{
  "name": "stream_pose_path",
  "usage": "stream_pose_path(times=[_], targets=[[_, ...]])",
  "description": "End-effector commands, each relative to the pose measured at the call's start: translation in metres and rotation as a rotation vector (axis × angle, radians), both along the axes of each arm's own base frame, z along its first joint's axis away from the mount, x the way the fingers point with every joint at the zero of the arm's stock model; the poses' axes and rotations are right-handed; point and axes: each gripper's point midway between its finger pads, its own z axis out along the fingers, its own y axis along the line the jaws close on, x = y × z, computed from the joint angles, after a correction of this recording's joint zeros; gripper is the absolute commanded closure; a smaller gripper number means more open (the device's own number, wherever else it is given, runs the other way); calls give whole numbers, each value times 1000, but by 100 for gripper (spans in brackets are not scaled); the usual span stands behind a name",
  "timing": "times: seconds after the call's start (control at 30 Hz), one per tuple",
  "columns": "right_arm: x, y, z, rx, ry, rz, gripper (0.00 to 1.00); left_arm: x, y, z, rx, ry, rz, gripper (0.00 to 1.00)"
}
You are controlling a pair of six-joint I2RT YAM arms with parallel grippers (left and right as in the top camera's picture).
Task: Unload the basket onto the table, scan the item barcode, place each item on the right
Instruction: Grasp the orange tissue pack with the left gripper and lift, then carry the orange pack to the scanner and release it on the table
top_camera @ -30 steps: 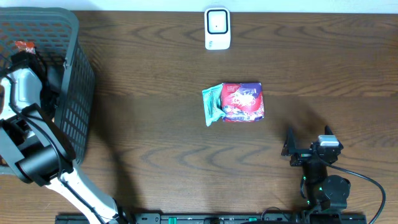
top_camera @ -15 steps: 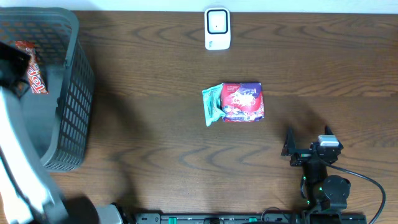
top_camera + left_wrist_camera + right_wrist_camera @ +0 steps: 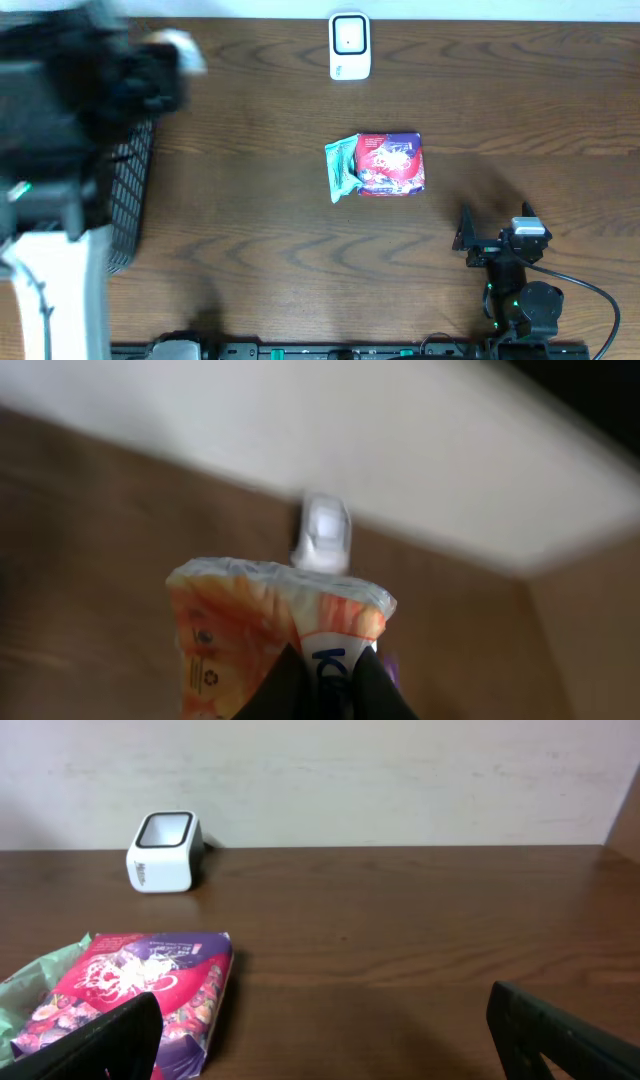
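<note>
No whole word is legible, even on the orange packet.

The scanner is a small white box with a dark-framed window on top, standing upright at the table's far edge. An orange-and-white packet with blue lettering is held in the air, pinched at its lower edge by the left gripper, with the scanner beyond its top edge. A red and purple candy bag lies flat, well in front of the scanner, with a green packet touching its left side.
</note>
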Motion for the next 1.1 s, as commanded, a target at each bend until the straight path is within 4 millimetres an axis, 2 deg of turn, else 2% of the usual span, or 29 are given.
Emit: stream_pose_path(times=[0.0, 0.13, 0.3, 0.43, 0.63, 0.73, 0.8, 0.83, 0.93, 1.07], targets=[[0, 0, -1, -11, 1, -1, 1, -1, -58, -52, 99, 127, -219, 92], [0, 0, -1, -11, 1, -1, 1, -14, -110, -123, 154, 377, -363, 93], [0, 0, -1, -11, 1, -1, 1, -25, -161, -193, 208, 584, -473, 92], [0, 0, -1, -11, 1, -1, 1, -32, -188, -245, 235, 732, -493, 93], [0, 0, -1, -11, 1, -1, 1, -40, -210, -319, 302, 885, -526, 93], [0, 0, -1, -11, 1, -1, 1, -29, -204, -356, 397, 895, -480, 93], [0, 0, -1, -11, 1, -1, 1, -20, -185, -376, 509, 895, -412, 93], [0, 0, -1, -11, 1, -1, 1, -13, -168, -386, 584, 897, -360, 93], [0, 0, -1, -11, 1, -1, 1, -3, -147, -383, 634, 889, -298, 92], [0, 0, -1, -11, 1, -1, 1, 15, -131, -356, 574, 862, -233, 93]])
